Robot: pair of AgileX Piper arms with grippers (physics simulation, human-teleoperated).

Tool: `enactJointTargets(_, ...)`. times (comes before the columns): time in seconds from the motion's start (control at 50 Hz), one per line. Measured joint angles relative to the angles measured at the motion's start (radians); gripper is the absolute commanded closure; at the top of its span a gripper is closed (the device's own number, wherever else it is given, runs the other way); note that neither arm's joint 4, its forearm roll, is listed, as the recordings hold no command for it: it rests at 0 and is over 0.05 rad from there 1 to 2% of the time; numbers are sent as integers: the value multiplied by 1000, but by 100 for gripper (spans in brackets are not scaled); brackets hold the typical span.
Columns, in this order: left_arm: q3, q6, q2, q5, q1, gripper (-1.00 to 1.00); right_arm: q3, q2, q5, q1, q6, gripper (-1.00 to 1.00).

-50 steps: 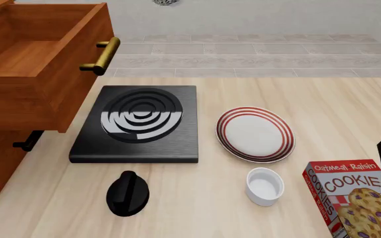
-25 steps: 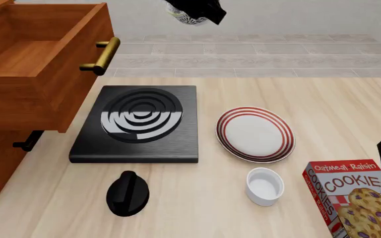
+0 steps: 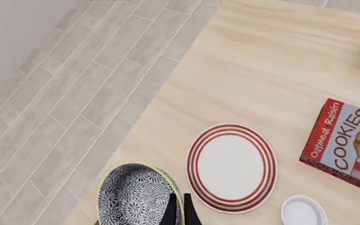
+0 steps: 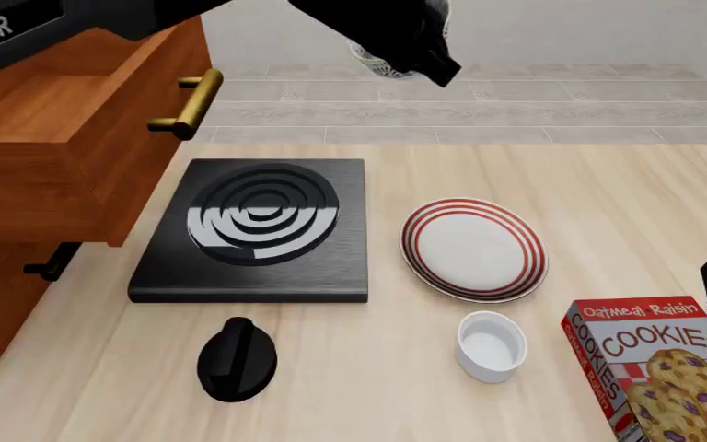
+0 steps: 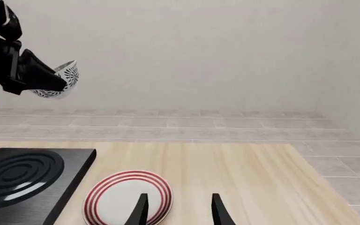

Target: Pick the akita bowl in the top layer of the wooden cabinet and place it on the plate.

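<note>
1. The left arm (image 4: 108,18) has swung into the front view since half a second ago. Earlier only a sliver of the bowl (image 4: 385,60) showed at that view's top edge; now the bowl hangs lower and farther right, in the air beyond the tabletop's far edge.
2. That shift suggests the pick is done and the carry is under way: the drawer (image 4: 47,101) stands pulled out and looks empty, and the plate (image 4: 473,249) lies bare in the middle of the tabletop, between the stove (image 4: 255,230) and the right edge.
3. The left gripper (image 3: 178,211) is closed on the bowl's rim, its fingers pinching the wall close together; the right wrist view shows the bowl tilted in that grip.
4. From the left wrist view the bowl sits past the far edge, over the floor, with the plate just beside it in that picture, so the placing move probably needs a pull back toward the robot and down; how high the bowl hangs is hard to judge.
5. The right gripper (image 5: 176,211) waits low near the right edge with its fingers parted and nothing between them, pointed toward the plate.
6. A cup (image 4: 492,345) and a cookie box (image 4: 654,368) sit near the tabletop's near-right corner, clear of the likely path.
</note>
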Motion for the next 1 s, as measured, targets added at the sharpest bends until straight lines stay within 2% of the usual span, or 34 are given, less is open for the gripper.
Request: enactJointTargets(1.0, -29, -7, 158, -73, -86, 100, 3, 0, -4, -5, 0, -100)
